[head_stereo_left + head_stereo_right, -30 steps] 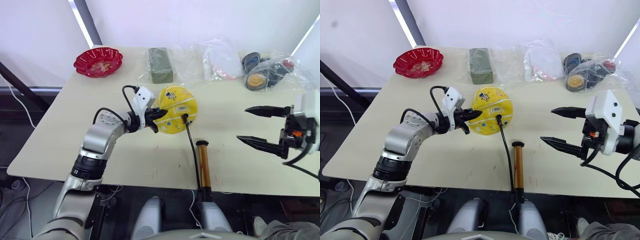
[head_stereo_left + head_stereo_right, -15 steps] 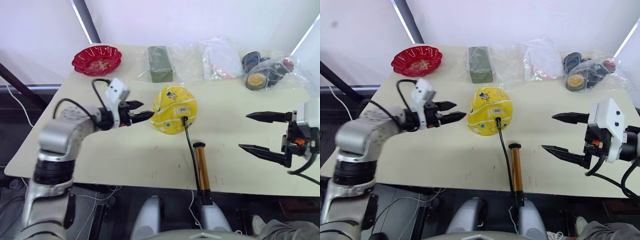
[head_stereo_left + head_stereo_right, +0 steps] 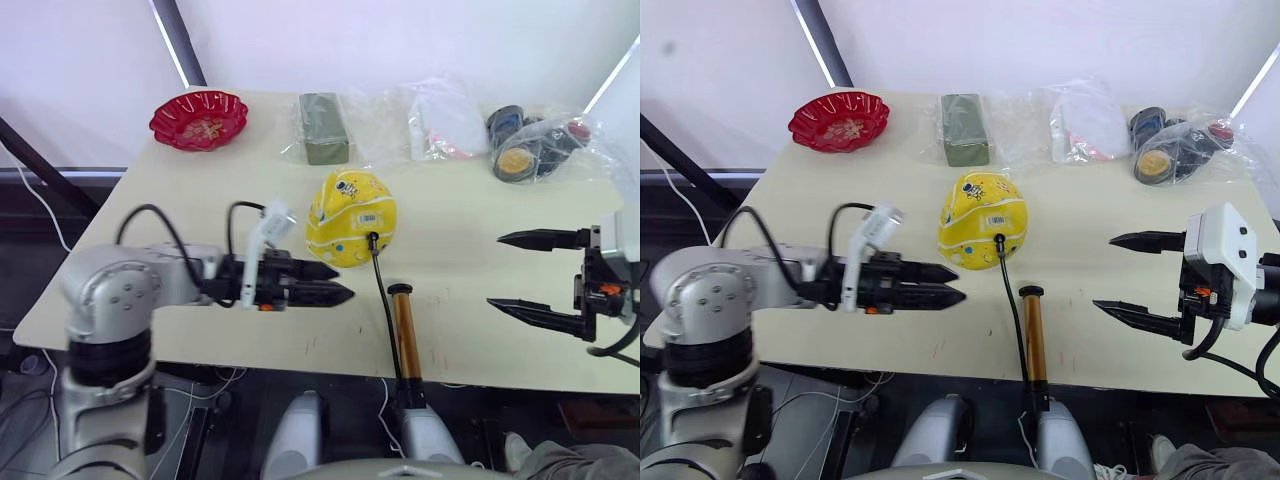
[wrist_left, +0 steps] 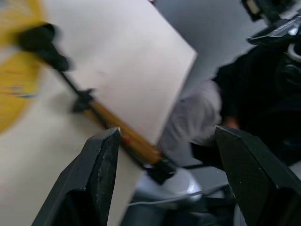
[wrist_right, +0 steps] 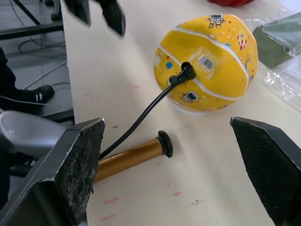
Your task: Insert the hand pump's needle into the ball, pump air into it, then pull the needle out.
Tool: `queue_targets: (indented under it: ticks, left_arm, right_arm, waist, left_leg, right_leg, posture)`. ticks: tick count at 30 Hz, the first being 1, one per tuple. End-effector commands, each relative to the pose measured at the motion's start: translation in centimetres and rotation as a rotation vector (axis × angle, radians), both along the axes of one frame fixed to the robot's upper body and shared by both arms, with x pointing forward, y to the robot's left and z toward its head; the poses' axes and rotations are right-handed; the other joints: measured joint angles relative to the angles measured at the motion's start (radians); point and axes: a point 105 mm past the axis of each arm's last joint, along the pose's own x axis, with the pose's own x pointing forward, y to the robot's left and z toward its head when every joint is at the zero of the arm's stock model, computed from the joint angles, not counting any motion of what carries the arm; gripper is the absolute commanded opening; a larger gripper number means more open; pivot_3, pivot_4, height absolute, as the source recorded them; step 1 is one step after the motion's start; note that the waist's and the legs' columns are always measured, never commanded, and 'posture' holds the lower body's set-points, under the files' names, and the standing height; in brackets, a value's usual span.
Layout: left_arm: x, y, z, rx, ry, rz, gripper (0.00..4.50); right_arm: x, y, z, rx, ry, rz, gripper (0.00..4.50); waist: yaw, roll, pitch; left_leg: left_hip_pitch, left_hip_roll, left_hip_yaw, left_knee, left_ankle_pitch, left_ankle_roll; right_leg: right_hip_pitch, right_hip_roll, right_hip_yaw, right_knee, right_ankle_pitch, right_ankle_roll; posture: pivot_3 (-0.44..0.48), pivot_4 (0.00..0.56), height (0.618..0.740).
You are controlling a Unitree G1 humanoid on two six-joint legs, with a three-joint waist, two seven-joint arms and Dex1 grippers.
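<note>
Ball [image 3: 351, 217], yellow with white stripes and small astronaut prints, rests near the middle of the tabletop [image 3: 480, 250], partly deflated with a dented top. Needle fitting [image 5: 187, 72] sits plugged into the side of the ball nearest me, and its thin black hose [image 3: 383, 300] runs down to the hand pump [image 3: 405, 327], which lies flat on the tabletop with its gold cylinder reaching the near edge. My left tool [image 3: 338, 282] hovers just left of the hose and below the ball, fingers partly open, gripping nothing and touching neither ball nor pump. My right tool [image 3: 1118, 275] hangs well to the right of the pump, fingers spread wide and empty. Along the far edge lie a red scalloped bowl [image 3: 197, 118], a green block [image 3: 323, 126] and several clear plastic bags [image 3: 445, 117].
</note>
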Motion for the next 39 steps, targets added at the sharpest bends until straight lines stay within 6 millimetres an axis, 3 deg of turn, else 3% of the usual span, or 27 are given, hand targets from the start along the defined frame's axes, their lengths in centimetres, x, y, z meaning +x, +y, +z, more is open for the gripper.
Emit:
queue_targets:
  ticks: [1, 5, 19, 27, 39]
  left_arm:
    - [0.6, -2.1, -1.4, 0.002, 0.091, 0.021, 3.37]
    - [0.4, -4.4, -2.8, 0.024, 0.128, 0.036, 3.37]
    - [1.8, -8.6, -5.1, 0.137, 0.365, 0.225, 3.37]
    - [3.0, -9.8, -6.3, 0.162, 0.462, 0.356, 3.37]
    - [3.8, -10.7, -7.0, 0.258, 0.495, 0.393, 3.37]
  right_arm:
    - [-0.5, 0.3, 0.8, -0.025, -0.033, 0.015, 4.5]
    - [-1.0, 0.2, 0.8, -0.037, -0.016, 0.014, 4.5]
    - [-1.6, -0.3, 0.3, -0.071, 0.006, 0.005, 4.5]
    - [-1.7, -0.2, 0.3, -0.069, 0.005, 0.0, 4.5]
    - [-2.0, 0.1, 0.1, -0.064, 0.01, 0.0, 4.5]
  waist:
    - [0.001, 0.0, 0.0]
    - [0.0, 0.0, 0.0]
    - [0.003, 0.0, 0.0]
    - [0.004, 0.0, 0.0]
    - [0.007, 0.0, 0.0]
  left_leg:
    - [0.0, 0.0, 0.0, 0.0, 0.0, 0.0]
    - [0.0, 0.0, 0.0, 0.0, 0.0, 0.0]
    - [0.0, -0.002, -0.001, 0.011, 0.0, 0.0]
    - [0.0, -0.008, 0.001, 0.013, 0.0, 0.0]
    - [0.0, -0.01, -0.001, 0.014, 0.0, 0.0]
  right_leg:
    - [0.0, 0.0, 0.0, 0.001, 0.0, 0.0]
    - [0.0, 0.0, 0.001, 0.001, 0.0, 0.0]
    - [0.0, -0.003, 0.005, 0.013, 0.0, -0.001]
    - [0.0, -0.003, 0.005, 0.014, 0.0, -0.002]
    - [0.0, -0.003, 0.004, 0.014, 0.0, -0.001]
  posture:
    - [0.0, 0.15, 0.74]
    - [0.0, 0.15, 0.74]
    - [0.0, 0.15, 0.74]
    - [0.0, 0.15, 0.74]
    - [0.0, 0.15, 0.74]
